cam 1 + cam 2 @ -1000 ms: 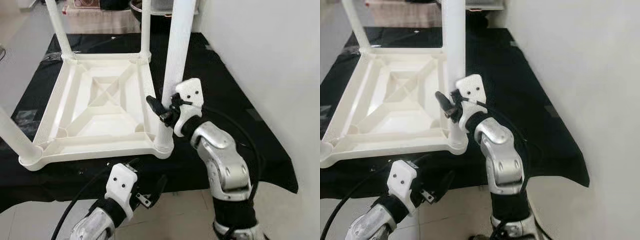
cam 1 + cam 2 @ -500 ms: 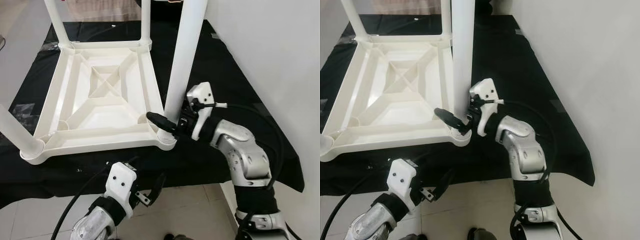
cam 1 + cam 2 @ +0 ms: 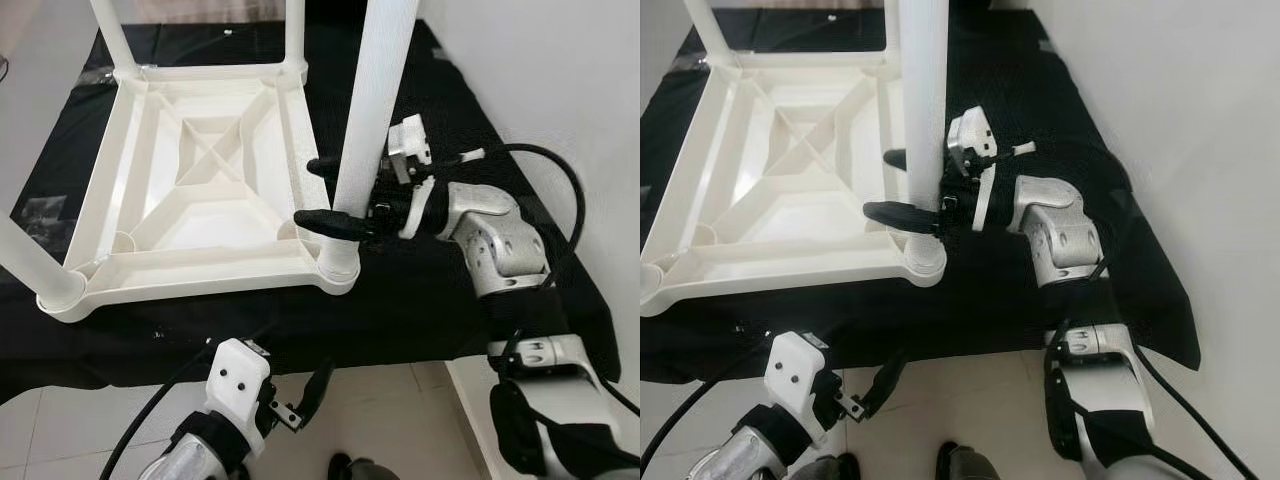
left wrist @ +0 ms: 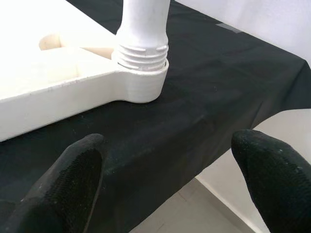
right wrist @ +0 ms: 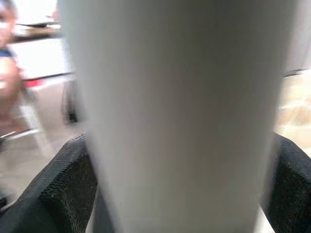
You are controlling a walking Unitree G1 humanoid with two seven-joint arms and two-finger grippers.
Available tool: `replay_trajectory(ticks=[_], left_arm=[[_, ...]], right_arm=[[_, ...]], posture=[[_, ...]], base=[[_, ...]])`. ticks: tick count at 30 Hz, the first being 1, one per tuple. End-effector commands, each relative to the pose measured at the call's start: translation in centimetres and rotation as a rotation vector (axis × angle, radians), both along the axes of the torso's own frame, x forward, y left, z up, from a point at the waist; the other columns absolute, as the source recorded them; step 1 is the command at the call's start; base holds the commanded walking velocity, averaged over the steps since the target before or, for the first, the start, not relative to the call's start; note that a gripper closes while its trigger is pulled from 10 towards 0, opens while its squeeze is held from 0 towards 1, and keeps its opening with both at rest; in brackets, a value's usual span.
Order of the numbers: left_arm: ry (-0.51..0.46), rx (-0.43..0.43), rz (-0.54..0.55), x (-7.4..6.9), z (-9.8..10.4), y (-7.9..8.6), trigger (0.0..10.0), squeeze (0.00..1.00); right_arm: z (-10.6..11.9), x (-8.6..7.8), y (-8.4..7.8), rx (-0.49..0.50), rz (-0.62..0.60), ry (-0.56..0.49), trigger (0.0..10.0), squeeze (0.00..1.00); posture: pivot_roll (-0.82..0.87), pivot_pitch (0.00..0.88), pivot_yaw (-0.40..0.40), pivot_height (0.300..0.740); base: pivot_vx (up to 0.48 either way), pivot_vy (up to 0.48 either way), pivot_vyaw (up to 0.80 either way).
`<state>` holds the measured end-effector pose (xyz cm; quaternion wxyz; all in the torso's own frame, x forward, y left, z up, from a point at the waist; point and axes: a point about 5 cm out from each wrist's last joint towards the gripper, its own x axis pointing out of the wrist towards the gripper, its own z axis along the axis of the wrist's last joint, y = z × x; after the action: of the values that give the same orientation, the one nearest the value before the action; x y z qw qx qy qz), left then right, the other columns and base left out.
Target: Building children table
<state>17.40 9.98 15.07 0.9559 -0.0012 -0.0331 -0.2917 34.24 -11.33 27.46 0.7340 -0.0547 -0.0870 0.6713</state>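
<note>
Right pincer (image 3: 333, 195) first: from my seat, in the left eye view, its two black fingers lie one on each side of the near-right table leg (image 3: 372, 110), low on the shaft, open around it so the leg is between them but not gripped. That leg stands upright in the corner socket of the upturned white children's table (image 3: 190, 190), which lies underside-up on a black cloth (image 3: 420, 300) in the upper left of the frame. Another leg (image 3: 30, 265) rises at the near-left corner at about 9 o'clock, and two more stand at the far corners near 12. The left pincer (image 3: 305, 395) hangs at 6 o'clock, below the cloth's edge over the tiled floor (image 3: 380, 410), spread open and holding nothing.

In the right eye view the same pose shows: one black finger (image 3: 895, 212) crosses in front of the leg just above the socket.

In the left wrist view, both fingertips (image 4: 73, 179) stand wide apart, with a threaded leg base (image 4: 143, 53) seated in its socket beyond them.

In the right wrist view, blurred, the white shaft (image 5: 180, 111) seems to sit loose between the open pads (image 5: 68, 184).
</note>
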Motion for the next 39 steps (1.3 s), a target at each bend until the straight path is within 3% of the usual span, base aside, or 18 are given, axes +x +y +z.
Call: replay_trajectory(ticks=[1,2,5,6,16,19,22,23,24,25,26,27,29,30,36,37,38,39], left_arm=[[0.028,0.022,-0.013,-0.6,-0.3,0.1,10.0,0.00],[0.031,0.023,-0.016,-0.7,-0.4,0.1,10.0,0.00],[0.033,0.024,-0.017,-0.7,-0.4,0.1,10.0,0.00],[0.035,0.025,-0.018,-0.8,-0.4,0.1,10.0,0.00],[0.041,0.031,-0.016,-0.8,-0.4,0.1,10.0,0.00],[0.040,0.028,-0.018,-0.7,-0.5,0.0,10.0,0.00],[0.040,0.025,-0.017,-0.6,-0.6,-0.1,10.0,0.00],[0.041,0.023,-0.015,-0.6,-0.6,0.0,10.0,0.00],[0.041,0.023,-0.015,-0.6,-0.6,0.0,10.0,0.00],[0.042,0.021,-0.013,-0.5,-0.6,0.0,10.0,0.00],[0.042,0.021,-0.013,-0.5,-0.6,0.0,10.0,0.00],[0.043,0.023,-0.013,-0.4,-0.6,0.1,10.0,0.00],[0.043,0.023,-0.013,-0.4,-0.6,0.1,10.0,0.00],[0.043,0.035,-0.009,-0.1,-0.8,0.4,10.0,0.00],[0.041,0.038,-0.018,0.5,-1.0,0.3,10.0,0.00],[0.036,0.041,-0.014,0.8,-1.0,0.4,10.0,0.00],[0.034,0.042,-0.011,0.9,-1.0,0.4,10.0,0.00],[0.034,0.042,-0.011,0.9,-1.0,0.4,10.0,0.00]], right_arm=[[0.4,-0.3,-0.6,0.002,0.113,0.018,6.2,0.00],[0.7,-0.1,-0.8,0.003,0.146,0.028,4.7,0.00],[0.8,0.1,-1.0,0.005,0.162,0.033,4.7,0.00],[1.0,0.2,-1.1,0.014,0.183,0.050,0.0,0.00],[1.1,0.7,-1.6,-0.025,0.181,0.031,0.0,0.00],[0.1,0.7,-1.9,-0.080,0.053,-0.018,0.0,0.00],[-2.4,0.9,-1.6,-0.164,-0.241,0.005,0.0,0.00],[-5.8,0.3,-0.8,-0.207,-0.524,0.071,0.0,0.00],[-5.8,0.3,-0.8,-0.207,-0.524,0.071,0.0,0.00],[-8.0,-0.6,-0.4,-0.127,-0.830,0.183,0.0,0.00],[-8.0,-0.6,-0.4,-0.127,-0.830,0.183,0.0,0.00],[-10.8,-2.9,-0.2,-0.070,-1.031,0.399,0.0,0.00],[-10.8,-2.9,-0.2,-0.070,-1.031,0.399,0.0,0.00],[-13.5,-6.2,2.9,-0.107,-1.041,0.484,0.0,0.00],[-12.5,-5.2,6.3,-0.003,-0.906,0.513,0.0,0.00],[-11.3,-4.3,6.4,0.044,-0.896,0.485,10.0,0.00],[-10.6,-3.9,6.3,0.076,-0.850,0.459,10.0,0.66],[-10.6,-3.9,6.3,0.076,-0.850,0.459,10.0,0.66]], posture=[[0.12,0.289,-0.071,0.740],[0.13,0.289,-0.068,0.740],[0.13,0.289,-0.068,0.740],[0.13,0.287,-0.069,0.740],[0.12,0.269,-0.068,0.740],[0.10,0.260,-0.085,0.740],[0.09,0.258,-0.096,0.740],[0.08,0.250,-0.110,0.740],[0.08,0.250,-0.110,0.740],[0.10,0.250,-0.098,0.740],[0.10,0.250,-0.098,0.740],[0.11,0.252,-0.092,0.740],[0.11,0.252,-0.092,0.740],[0.09,0.234,-0.069,0.740],[0.09,0.213,-0.070,0.740],[0.08,0.204,-0.069,0.740],[0.09,0.200,-0.070,0.740],[0.09,0.200,-0.070,0.740]], base=[[0.000,0.000,0.00],[0.000,0.000,0.00],[0.000,0.000,0.00],[0.000,0.000,0.00],[0.000,0.000,0.00],[0.000,0.000,0.00],[0.000,0.000,0.00],[0.000,0.000,0.00],[0.000,0.000,0.00],[0.000,0.000,0.00],[0.000,0.000,0.00],[0.000,0.000,0.00],[0.000,0.000,0.00],[0.000,0.000,0.00],[0.000,0.000,0.00],[0.000,0.000,0.00],[0.000,0.000,0.00],[0.000,0.000,0.00]])
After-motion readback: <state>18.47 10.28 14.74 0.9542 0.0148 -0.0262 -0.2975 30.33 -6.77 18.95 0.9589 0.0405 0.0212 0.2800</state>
